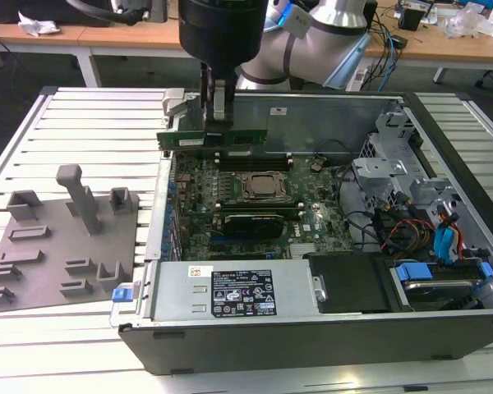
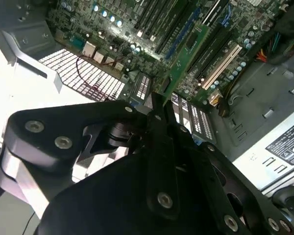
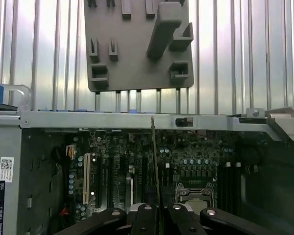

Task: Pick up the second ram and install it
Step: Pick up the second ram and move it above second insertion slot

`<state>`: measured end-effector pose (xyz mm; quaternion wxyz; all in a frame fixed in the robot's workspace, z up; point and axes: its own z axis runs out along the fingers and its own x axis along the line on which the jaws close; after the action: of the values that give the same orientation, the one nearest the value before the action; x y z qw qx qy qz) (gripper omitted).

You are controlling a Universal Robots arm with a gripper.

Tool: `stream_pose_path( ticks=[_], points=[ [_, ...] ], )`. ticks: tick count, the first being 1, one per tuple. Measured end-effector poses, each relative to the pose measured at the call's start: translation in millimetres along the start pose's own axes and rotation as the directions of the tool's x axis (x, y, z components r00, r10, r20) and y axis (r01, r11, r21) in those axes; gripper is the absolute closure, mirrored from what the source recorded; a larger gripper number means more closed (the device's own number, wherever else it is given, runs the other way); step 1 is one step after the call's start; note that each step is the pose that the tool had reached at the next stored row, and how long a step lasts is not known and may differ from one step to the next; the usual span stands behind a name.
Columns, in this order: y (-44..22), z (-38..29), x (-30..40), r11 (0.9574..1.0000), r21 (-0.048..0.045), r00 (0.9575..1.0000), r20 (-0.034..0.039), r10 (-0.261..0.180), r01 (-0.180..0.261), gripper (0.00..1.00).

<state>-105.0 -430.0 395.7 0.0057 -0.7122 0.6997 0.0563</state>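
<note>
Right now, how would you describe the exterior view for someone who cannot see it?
A black robot pincer grips a thin green memory stick level above the open metal computer case; a grey plastic tray lies at the exterior view's left.

You are working in a robotics lab or workshop. An opened computer case (image 1: pixel 312 345) sits on a slatted metal table (image 1: pixel 90 123), a grey fixture tray (image 1: pixel 49 246) lies beside it, and cable-strewn benches (image 1: pixel 82 37) stand behind.

Middle of the second ram (image 1: pixel 246 138) hides behind the pincer (image 1: pixel 216 123) — and in the first wrist view the grey tray (image 3: pixel 132 44) is cut off at the picture's edge.
</note>
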Motion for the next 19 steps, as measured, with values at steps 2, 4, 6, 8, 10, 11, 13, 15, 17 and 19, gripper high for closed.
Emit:
stream_pose_path(
  ticks=[2,4,6,8,10,11,13,15,17,19],
  points=[
    [-3.7,1.0,-1.0,1.0,-0.0005,1.0,0.0,0.0,0.0,0.86],
    [-7.5,2.5,-2.6,1.0,-0.001,1.0,0.0001,0.0,0.0,0.86],
    [-10.9,3.8,-4.7,1.0,-0.0012,1.0,0.0,0.0,0.0,0.86],
    [-15.6,7.1,-8.4,1.0,-0.0017,1.0,0.0,0.0,0.0,0.86],
    [-17.6,10.1,-9.5,1.0,-0.0023,1.0,0.0,0.0,0.0,0.86],
    [-19.2,12.9,-10.3,1.0,-0.0034,1.0,0.0001,0.0,0.0,0.86],
    [-24.9,18.5,-12.1,1.0,-0.006,1.0,0.001,0.001,-0.001,0.86],
    [-28.8,20.3,-13.2,1.0,-0.0071,1.0,0.002,0.001,0.0,0.86],
    [-33.0,22.3,-15.0,1.0,-0.0082,1.0,0.0021,0.001,-0.001,0.86],
    [-37.8,24.2,-16.7,1.0,-0.0093,1.0,0.0022,0.001,-0.001,0.86]
  ],
)
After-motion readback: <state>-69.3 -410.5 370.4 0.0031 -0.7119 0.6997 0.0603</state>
